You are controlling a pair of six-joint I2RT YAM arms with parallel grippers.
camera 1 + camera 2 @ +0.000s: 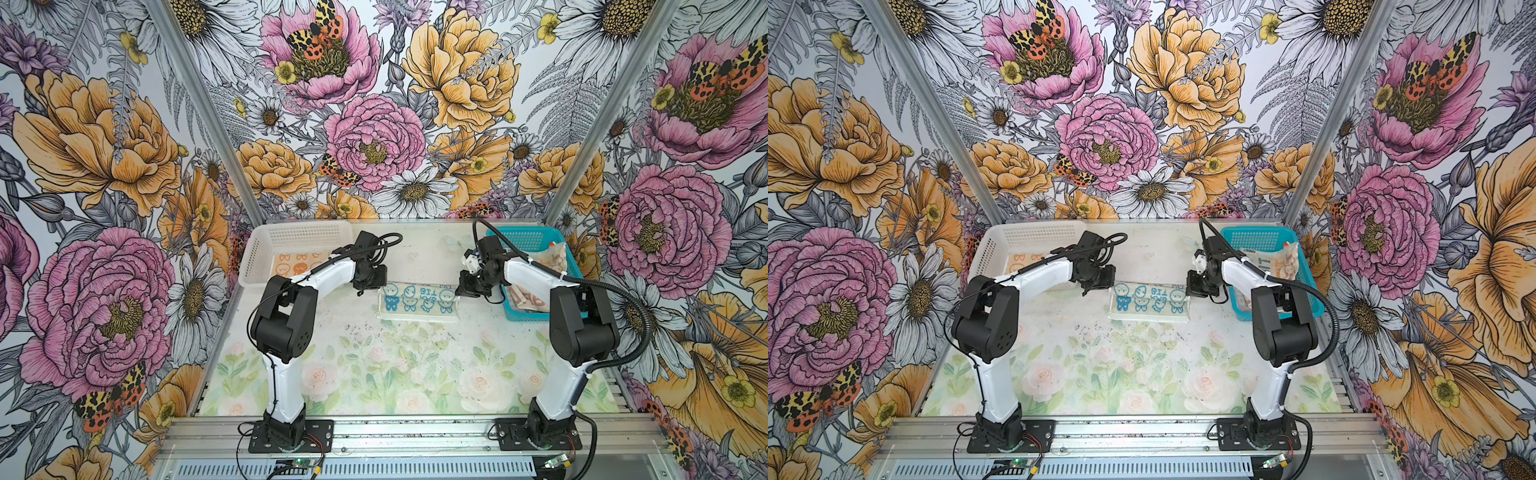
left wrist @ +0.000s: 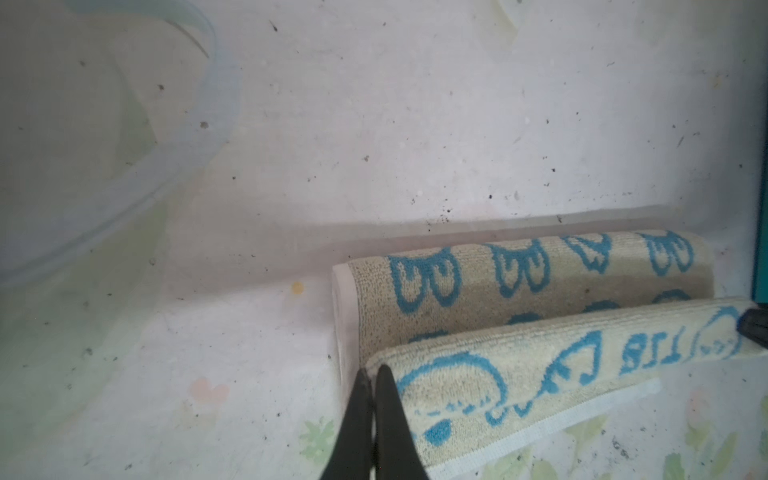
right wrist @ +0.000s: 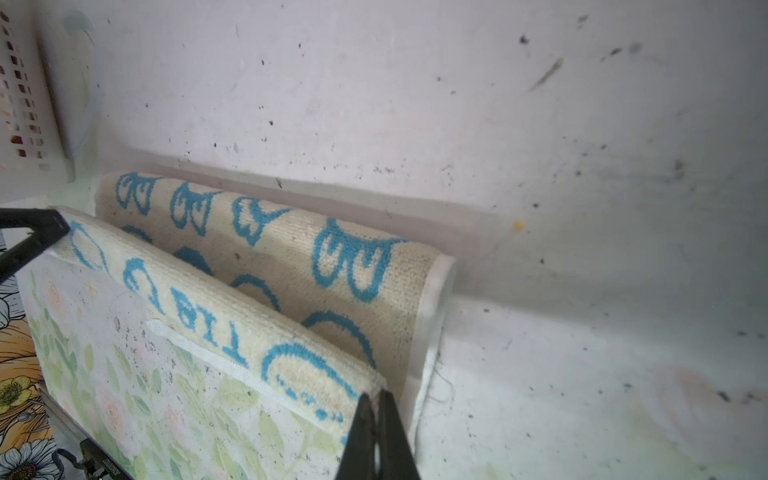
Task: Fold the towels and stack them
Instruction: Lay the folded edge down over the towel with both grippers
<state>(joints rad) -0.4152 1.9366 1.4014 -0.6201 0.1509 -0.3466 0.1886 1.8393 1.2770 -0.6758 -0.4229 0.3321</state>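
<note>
left pincer and right pincer, each pinching one end of the raised edge of the cream-and-blue towel, half folded on the bench between white basket and teal basket.

Blue letters reading "BIT" sit among the bunny figures on the cream towel in both top views; the row beneath is too small to read. In both wrist views the cream towel shows the same word upside down. A second towel in the teal basket carries letters resembling "IT".
</note>
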